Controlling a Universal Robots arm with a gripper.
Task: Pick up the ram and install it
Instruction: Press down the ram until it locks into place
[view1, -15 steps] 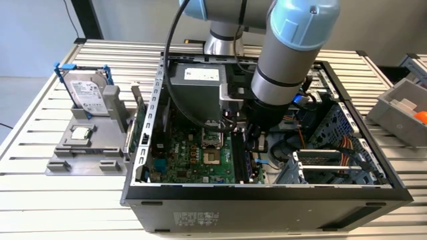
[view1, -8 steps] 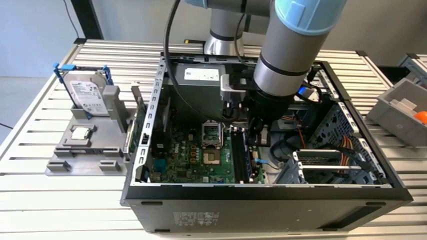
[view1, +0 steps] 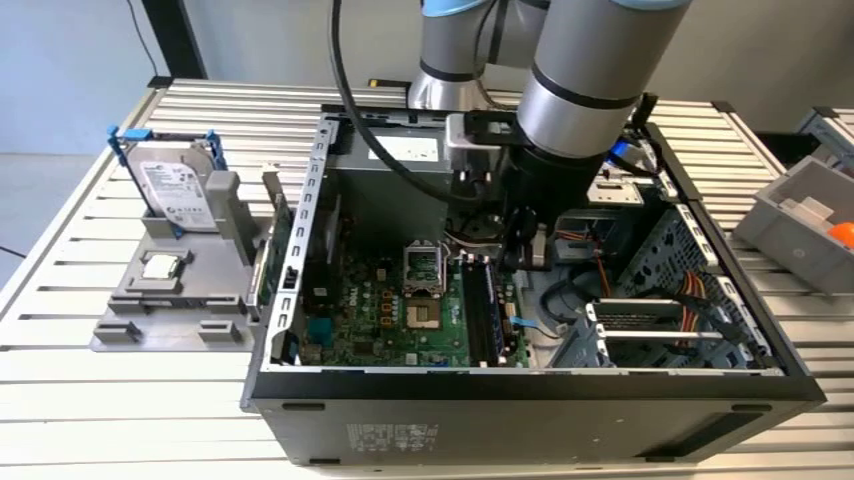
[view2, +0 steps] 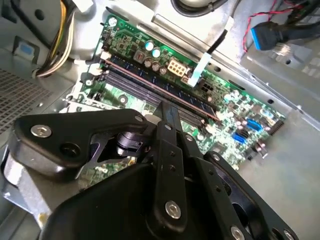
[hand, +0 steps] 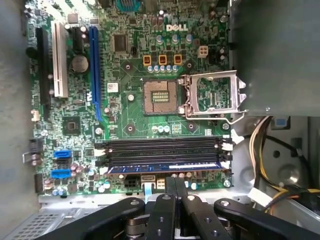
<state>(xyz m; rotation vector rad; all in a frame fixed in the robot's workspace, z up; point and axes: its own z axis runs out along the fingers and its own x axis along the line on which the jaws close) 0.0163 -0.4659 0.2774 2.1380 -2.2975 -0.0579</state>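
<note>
Now end effector fingers pressed together, empty, above ram seated in edge slot.

Silver-grey arm with black bands (black screw-studded fingers).

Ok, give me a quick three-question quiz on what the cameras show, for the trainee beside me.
1. True or false: the hard drive stands in the grey holder outside the computer case.
2. Where is the ram? A) lying in the grey holder B) standing in a memory slot on the motherboard, just under the gripper C) flat on the table
3. Is the lid of the processor socket open or closed?

Key: 1 true; 2 B; 3 open.
</note>
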